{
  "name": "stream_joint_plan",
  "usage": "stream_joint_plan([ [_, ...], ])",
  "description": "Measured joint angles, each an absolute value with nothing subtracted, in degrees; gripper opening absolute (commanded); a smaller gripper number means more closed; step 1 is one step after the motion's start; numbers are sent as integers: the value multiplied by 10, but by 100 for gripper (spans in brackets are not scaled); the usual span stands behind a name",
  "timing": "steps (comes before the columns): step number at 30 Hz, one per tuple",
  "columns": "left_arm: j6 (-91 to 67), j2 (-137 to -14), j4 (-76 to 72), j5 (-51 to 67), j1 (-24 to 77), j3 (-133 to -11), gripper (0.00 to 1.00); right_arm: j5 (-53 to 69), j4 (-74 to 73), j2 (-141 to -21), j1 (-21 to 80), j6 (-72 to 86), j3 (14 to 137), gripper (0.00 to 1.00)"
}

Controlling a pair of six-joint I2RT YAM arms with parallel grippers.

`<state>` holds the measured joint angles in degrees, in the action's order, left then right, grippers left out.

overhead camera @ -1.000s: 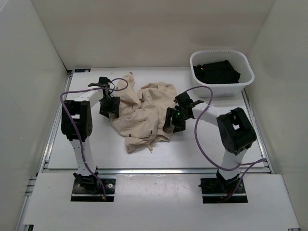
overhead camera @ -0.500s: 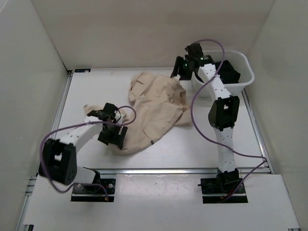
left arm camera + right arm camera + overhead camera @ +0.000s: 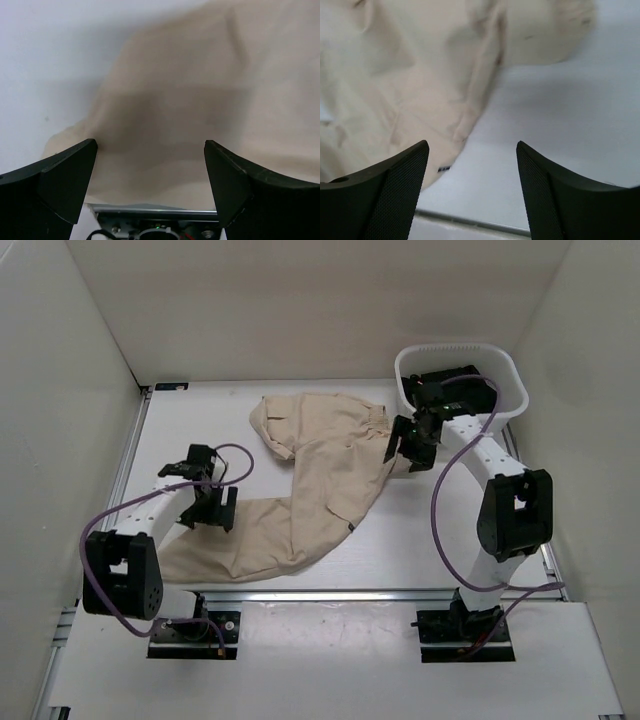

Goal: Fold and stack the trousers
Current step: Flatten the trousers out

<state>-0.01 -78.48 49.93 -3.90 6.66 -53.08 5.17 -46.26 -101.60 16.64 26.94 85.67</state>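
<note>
Top external view first: where do the trousers point(image 3: 310, 480) lie?

Spread on the white worktop point(image 3: 430, 530), roughly mid-table. One end sits at the far right, just beside a white basket point(image 3: 512, 400) that has dark cloth point(image 3: 455, 388) in it. One leg runs to the far left and looks doubled over at its end. The other leg stretches toward the near left corner, fairly flat.

And the left tool point(image 3: 207, 508)?

It is at the far edge of that near leg. Its own wrist camera shows both black fingers point(image 3: 65, 175) spread wide, with beige cloth beneath and nothing pinched between them. (Whether the tips touch the cloth, I cannot tell.)

What about the right tool point(image 3: 410, 445)?

It sits at the right-hand end of the trousers, near the basket's front wall. On the right wrist camera its fingers point(image 3: 395, 185) are parted too and grip nothing. The space between them looks down on bare worktop, and wrinkled trouser cloth with a seam fills the upper left of that view.

So neither tool holds the cloth?

Neither. Both stand apart-fingered, and the trousers lie loose on the worktop between the two arms.
</note>
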Motion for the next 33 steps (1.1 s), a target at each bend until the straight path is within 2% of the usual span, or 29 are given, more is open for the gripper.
stream_joint_plan([
  [6,0,-787,500,-123,47,-435,100,2,-378,-1013,85,343,763,78],
  [9,0,-780,476,-156,18,-396,100,-15,-338,-1014,76,381,738,79],
  [10,-1,-777,474,-157,10,-389,98,-17,-322,-1016,77,392,737,79],
  [11,0,-770,470,-161,7,-384,85,-20,-305,-1018,79,405,737,79],
  [12,0,-766,463,-163,4,-379,79,-27,-286,-1021,81,421,737,79],
  [13,1,-765,457,-165,3,-376,76,-32,-272,-1025,83,434,737,80],
  [15,3,-767,450,-168,-6,-374,76,-45,-242,-1029,87,465,734,80],
  [17,5,-773,441,-177,-27,-377,76,-54,-217,-1034,87,491,730,72],
  [18,6,-782,436,-183,-43,-382,76,-56,-207,-1039,87,499,730,65],
  [19,6,-796,433,-189,-61,-395,76,-58,-197,-1047,87,508,732,53],
  [20,6,-817,429,-196,-81,-415,76,-58,-194,-1058,89,515,735,24],
  [22,7,-877,412,-207,-125,-471,76,-79,-190,-1075,93,525,742,2],
  [25,6,-969,386,-209,-180,-587,79,-86,-188,-1077,98,539,741,0],
  [27,5,-1015,385,-208,-203,-671,87,-88,-186,-1066,99,539,713,0],
  [30,4,-1044,410,-188,-219,-773,100,-92,-192,-1020,103,523,633,0],
  [32,3,-1031,432,-167,-223,-807,100,-96,-213,-962,105,496,579,0],
  [33,2,-1015,442,-157,-226,-810,100,-95,-228,-931,105,479,561,9],
])
